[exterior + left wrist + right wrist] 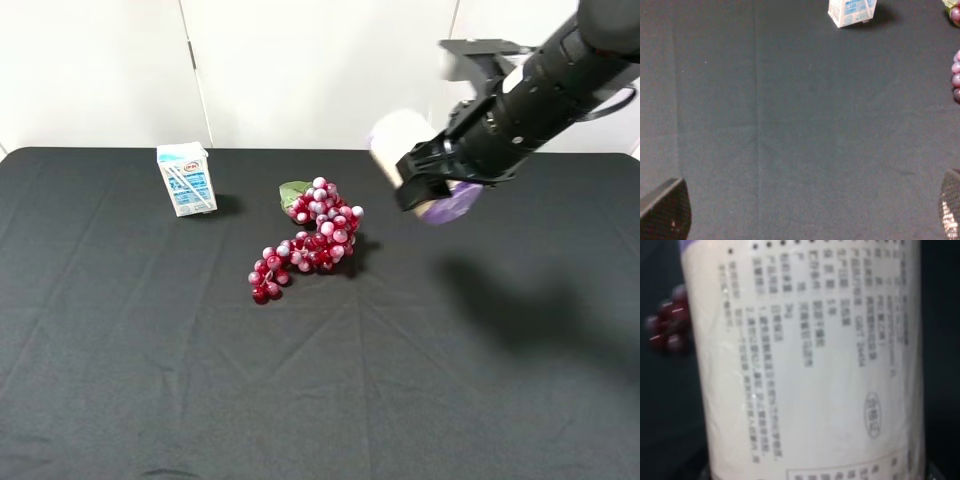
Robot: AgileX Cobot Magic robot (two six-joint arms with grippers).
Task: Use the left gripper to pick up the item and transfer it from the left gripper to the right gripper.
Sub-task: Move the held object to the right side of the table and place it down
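Exterior high: bright, even light from above. Wall [300, 70] near clipping, black cloth [150, 350] matte with no glare. Shadows are soft: carton [187, 179] and grape bunch [315, 235] throw theirs toward 3 o'clock, and there's an arm shadow at 4 o'clock. Item [400, 135] and right gripper [432, 180] are smeared.
Left wrist: dimmer, grainy. Left gripper [807, 215] fingertips [665, 212] at 7 and 5 o'clock are out of focus.
Right wrist: dim. Item fills the frame with its print soft, and the grapes at 9 o'clock are a blur.

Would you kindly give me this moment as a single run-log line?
phase: handover done | item: held in the air | right gripper: shut on item | left gripper: open, empty
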